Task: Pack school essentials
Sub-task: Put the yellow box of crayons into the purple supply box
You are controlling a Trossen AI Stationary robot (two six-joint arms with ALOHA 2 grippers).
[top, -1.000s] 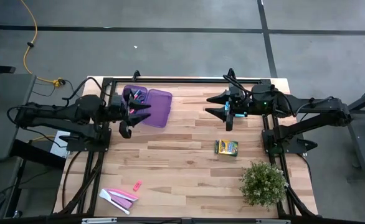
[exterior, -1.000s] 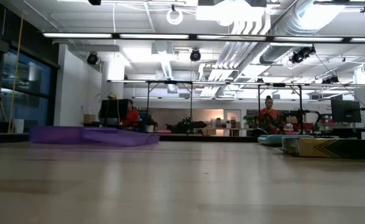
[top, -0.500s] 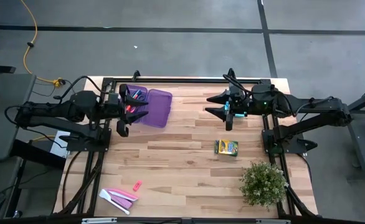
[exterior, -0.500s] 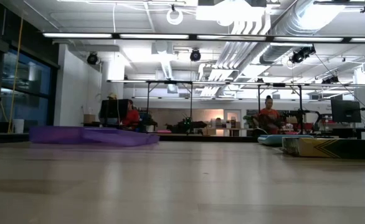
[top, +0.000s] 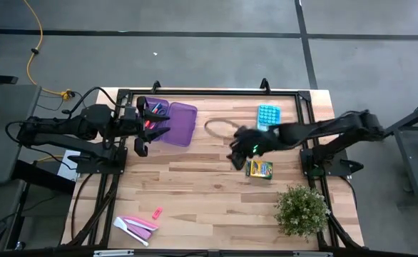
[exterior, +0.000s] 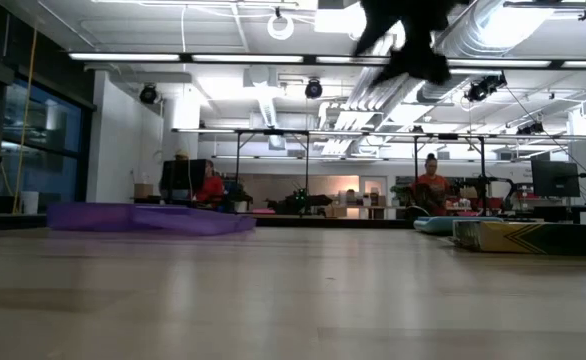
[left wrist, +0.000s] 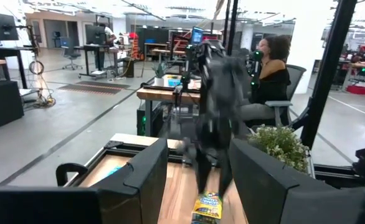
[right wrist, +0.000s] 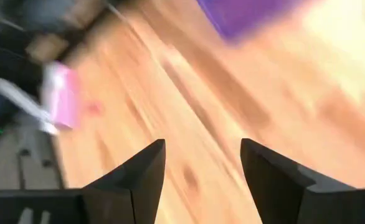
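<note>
A purple case (top: 175, 123) lies at the table's far left with pens and other small pieces inside. My left gripper (top: 149, 138) hangs open and empty at the case's left side. My right gripper (top: 235, 152) is open and empty over the middle of the table, just left of the yellow-green crayon box (top: 260, 169), which lies flat on the wood. In its blurred wrist view the fingers (right wrist: 145, 168) stand apart. A pink marker with a white piece (top: 138, 225) and a small pink piece (top: 157, 212) lie at the near left. Scissors and pencils cannot be made out.
A bushy green plant (top: 302, 209) stands at the near right corner. A light-blue block (top: 267, 116) lies at the far right. A thin dark loop (top: 220, 128) shows right of the case. The dark frame (top: 209, 91) runs along the far edge. People sit in the room behind.
My right gripper has swung fast from the far right toward the table's middle and near side, still moving beside the crayon box and uncovering the light-blue block. My left gripper has stayed almost still. The things on the table have not moved.
</note>
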